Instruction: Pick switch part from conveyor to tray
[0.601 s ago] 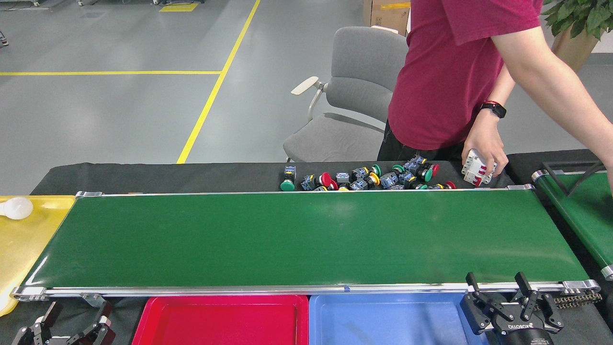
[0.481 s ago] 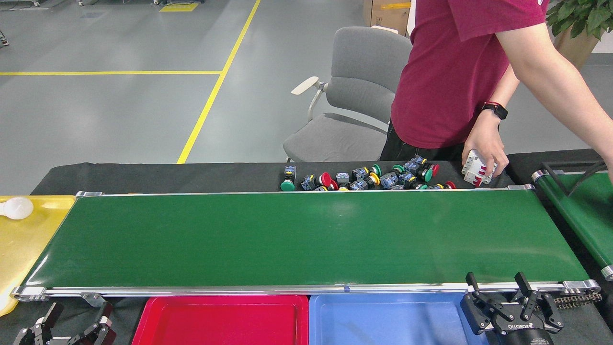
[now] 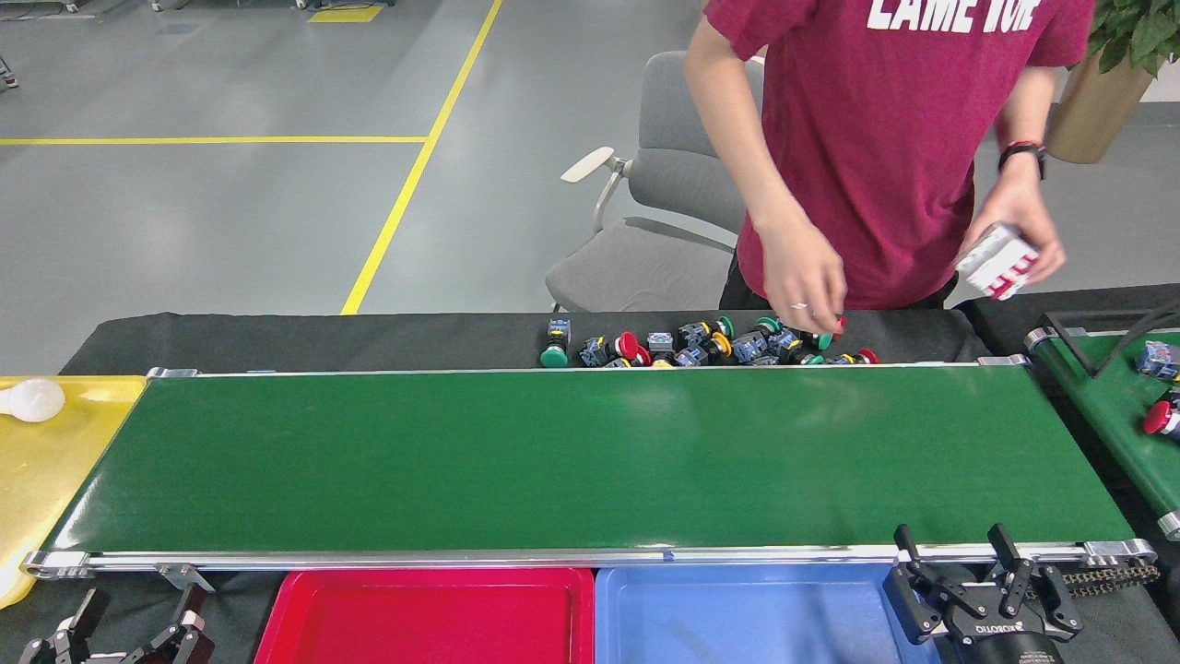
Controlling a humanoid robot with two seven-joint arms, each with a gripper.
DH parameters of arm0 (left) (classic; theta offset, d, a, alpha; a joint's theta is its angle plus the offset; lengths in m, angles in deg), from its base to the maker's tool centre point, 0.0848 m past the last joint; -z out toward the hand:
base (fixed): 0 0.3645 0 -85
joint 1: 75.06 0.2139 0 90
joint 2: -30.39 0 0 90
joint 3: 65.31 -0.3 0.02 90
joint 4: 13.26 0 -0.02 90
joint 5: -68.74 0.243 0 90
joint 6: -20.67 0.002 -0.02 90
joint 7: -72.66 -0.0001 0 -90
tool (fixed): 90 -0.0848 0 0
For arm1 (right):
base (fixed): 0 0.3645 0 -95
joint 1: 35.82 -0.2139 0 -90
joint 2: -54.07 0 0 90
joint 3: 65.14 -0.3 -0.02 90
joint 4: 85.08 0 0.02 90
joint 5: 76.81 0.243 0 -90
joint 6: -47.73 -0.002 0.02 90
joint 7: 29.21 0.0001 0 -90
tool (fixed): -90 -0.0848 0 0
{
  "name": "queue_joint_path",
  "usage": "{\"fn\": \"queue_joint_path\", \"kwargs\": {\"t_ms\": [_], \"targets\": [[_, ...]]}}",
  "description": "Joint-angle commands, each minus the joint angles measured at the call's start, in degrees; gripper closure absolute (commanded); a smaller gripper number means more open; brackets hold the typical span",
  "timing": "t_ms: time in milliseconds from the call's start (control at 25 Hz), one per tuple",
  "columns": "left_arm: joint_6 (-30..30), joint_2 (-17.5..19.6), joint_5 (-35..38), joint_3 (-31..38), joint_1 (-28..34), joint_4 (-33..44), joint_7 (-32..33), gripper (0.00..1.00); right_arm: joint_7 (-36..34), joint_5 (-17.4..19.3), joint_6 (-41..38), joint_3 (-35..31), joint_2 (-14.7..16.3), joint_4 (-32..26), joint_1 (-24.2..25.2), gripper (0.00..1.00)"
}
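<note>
1. Green conveyor [image 3: 590,456] is lying bare; switch parts [image 3: 701,346] are waiting on the desk behind it.
2. We are holding both grippers, left [image 3: 129,622] and right [image 3: 954,558], with fingers released; trays [image 3: 747,613] are sitting unfilled.

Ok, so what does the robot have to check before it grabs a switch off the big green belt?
1. Switch part on the conveyor: not ok, the belt carries nothing.
2. Right gripper open and free: ok, it hangs open at the near rail and holds nothing.
3. Left gripper open and free: ok, open at the lower left.
4. Red tray and blue tray have room: ok, both show bare floors.
5. Belt clear of the person: ok, one hand is at the pile of push-button switches behind the belt, the other hand holds a white and red part in the air.
6. Parts coming: cannot tell; a red button lies on the narrower belt.
</note>
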Motion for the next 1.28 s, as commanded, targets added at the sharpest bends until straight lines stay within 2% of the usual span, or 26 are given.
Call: {"fn": "queue_joint_path", "kwargs": {"t_ms": [0, 1242], "targets": [[-0.2, 0.6, -0.2, 0.4, -0.7, 0.6, -1.0, 0.0, 0.0, 0.2, -0.3, 0.0, -0.1, -0.7, -0.5, 0.01], [-0.4, 0.8, 0.1, -0.5, -1.8, 0.3, -0.3, 0.0, 0.1, 0.2, 0.1, 0.1, -0.2, -0.5, -0.6, 0.01]]}}
